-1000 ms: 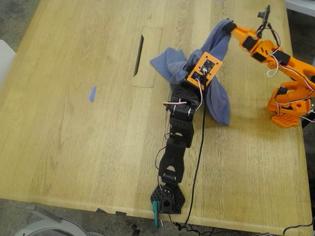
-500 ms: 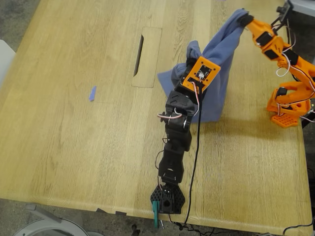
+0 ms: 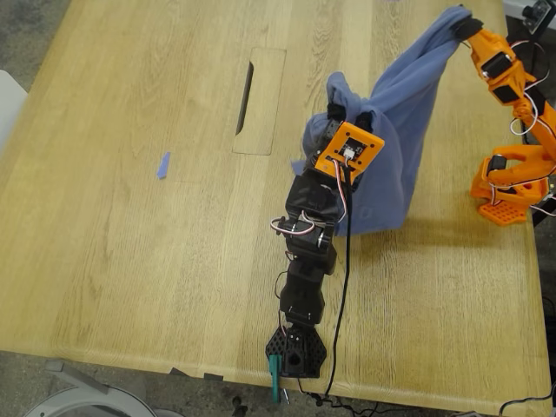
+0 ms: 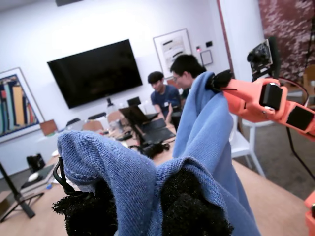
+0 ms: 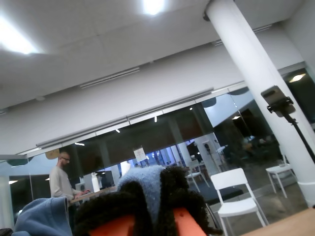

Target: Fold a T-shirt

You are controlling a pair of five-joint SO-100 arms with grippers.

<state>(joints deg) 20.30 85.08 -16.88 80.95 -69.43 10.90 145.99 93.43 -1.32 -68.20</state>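
- While the left of the exterior view has only bare table (image 3: 130, 261), a tiny blue scrap (image 3: 162, 165) and a dark slot (image 3: 246, 97) in the wood, all the work sits towards that view's right.
- At the middle, the first gripper (image 3: 337, 111), on the black arm, is clamped on a bunched fold of the T-shirt (image 3: 400, 148). Its wrist view shows the black pads (image 4: 187, 211) pressed tight with blue cloth squeezed between and spilling over them.
- The T-shirt hangs as a slack sheet between the two grips, raised off the table. Probably it is held this way so the cloth can drop open and be laid flat before any fold.
- At the exterior view's upper right, the second gripper (image 3: 460, 24), on the orange arm, pinches another edge higher up. Its own view shows the jaws closed on a blue tuft.
- Several things stay unclear:
  - No print or lettering shows, so which face is outward cannot be told.
  - Neither the collar nor the sleeves can be picked out in the bunching.
  - Whether the lowest edge touches the table is uncertain.
  - The first gripper's jaws are buried in cloth in the exterior view, and the orange arm is cut off by that view's right edge.
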